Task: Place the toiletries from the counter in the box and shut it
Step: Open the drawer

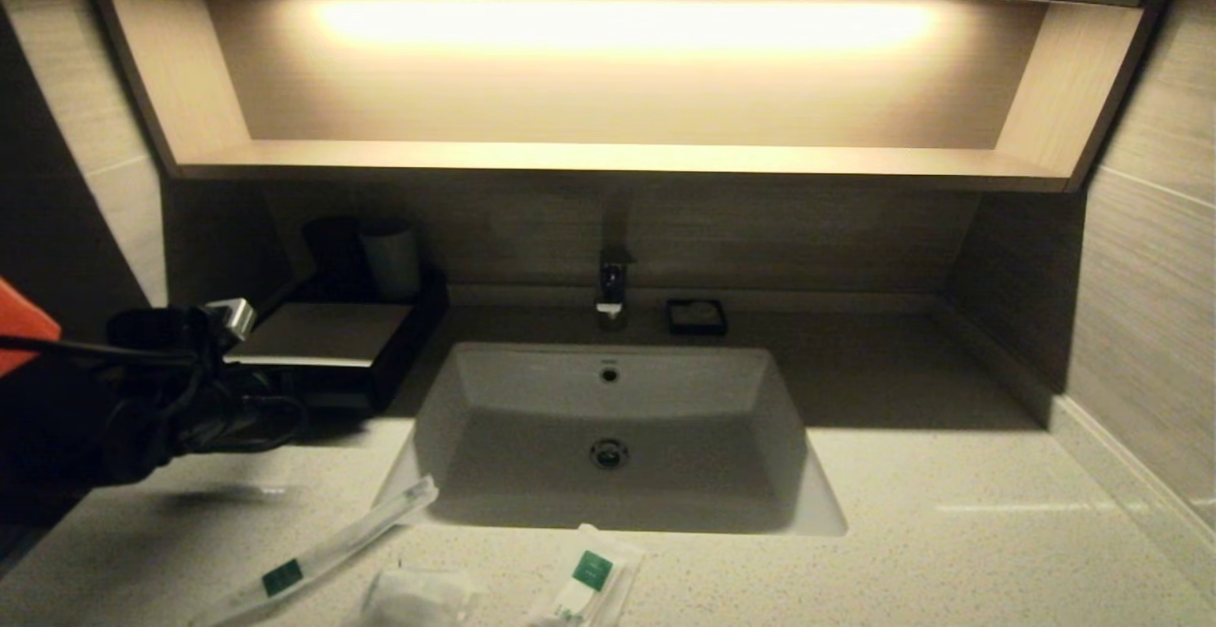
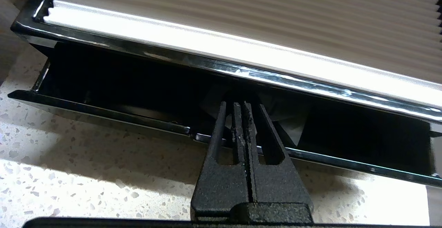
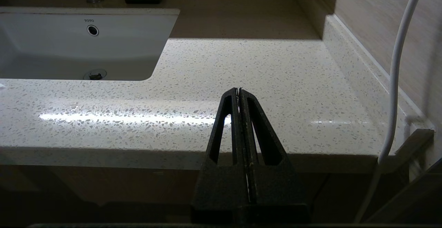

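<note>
left pincer (image 2: 241,108) is clenched, empty, its tips inside the box's (image 2: 241,41) drawer tray (image 2: 103,115). the box's long axis runs crosswise to the pincer, drawer mouth facing it. right pincer (image 3: 239,90) clenched over the surface (image 3: 276,76).

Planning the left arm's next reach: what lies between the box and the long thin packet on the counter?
Head view: only bare counter between the box and the long thin packet; the left gripper, shut, hangs above it.

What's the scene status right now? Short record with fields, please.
left gripper: shut, tips poked into the open drawer of the box
right gripper: shut, parked above the counter edge
packets on counter: long one, puffy one, short one, all in front of the sink
packed: a clear plastic packet in the drawer
</note>
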`<state>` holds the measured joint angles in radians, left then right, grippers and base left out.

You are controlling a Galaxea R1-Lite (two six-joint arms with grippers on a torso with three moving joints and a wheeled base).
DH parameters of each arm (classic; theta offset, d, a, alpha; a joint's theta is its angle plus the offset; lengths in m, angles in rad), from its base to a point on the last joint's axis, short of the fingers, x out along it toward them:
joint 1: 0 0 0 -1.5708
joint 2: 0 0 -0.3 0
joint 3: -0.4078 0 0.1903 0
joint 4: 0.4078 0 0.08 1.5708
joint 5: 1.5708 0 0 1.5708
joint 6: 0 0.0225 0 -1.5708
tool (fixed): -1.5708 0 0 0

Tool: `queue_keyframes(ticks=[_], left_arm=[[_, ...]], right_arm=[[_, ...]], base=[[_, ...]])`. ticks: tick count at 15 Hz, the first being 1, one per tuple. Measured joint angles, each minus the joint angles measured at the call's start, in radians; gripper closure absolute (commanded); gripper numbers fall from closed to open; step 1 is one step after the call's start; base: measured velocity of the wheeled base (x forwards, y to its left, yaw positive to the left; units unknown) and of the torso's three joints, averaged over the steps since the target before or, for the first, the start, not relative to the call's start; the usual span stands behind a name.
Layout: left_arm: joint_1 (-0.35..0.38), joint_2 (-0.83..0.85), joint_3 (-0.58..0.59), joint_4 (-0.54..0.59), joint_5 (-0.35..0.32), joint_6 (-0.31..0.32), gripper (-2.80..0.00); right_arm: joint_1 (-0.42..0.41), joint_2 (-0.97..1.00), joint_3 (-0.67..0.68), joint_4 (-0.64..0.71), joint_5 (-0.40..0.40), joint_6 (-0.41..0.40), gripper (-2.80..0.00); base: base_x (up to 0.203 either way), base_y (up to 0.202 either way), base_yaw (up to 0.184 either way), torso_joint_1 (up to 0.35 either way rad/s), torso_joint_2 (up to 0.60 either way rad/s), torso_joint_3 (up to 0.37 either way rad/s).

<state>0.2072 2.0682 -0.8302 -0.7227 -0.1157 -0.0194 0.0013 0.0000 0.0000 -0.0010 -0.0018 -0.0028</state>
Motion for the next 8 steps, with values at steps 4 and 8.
queue_keyframes(ticks=[4,8], left_arm=[[-0.001,0.007,0.000,-0.001,0.000,0.000,0.00],[-0.001,0.011,-0.004,-0.002,0.000,0.001,0.00]], right_arm=[[0.000,0.000,0.000,0.000,0.000,0.000,0.00],[0.000,0.000,0.000,0.000,0.000,0.000,0.00]], base=[[0.000,0.000,0.000,0.000,0.00,0.000],[0.000,0.000,0.000,0.000,0.00,0.000]])
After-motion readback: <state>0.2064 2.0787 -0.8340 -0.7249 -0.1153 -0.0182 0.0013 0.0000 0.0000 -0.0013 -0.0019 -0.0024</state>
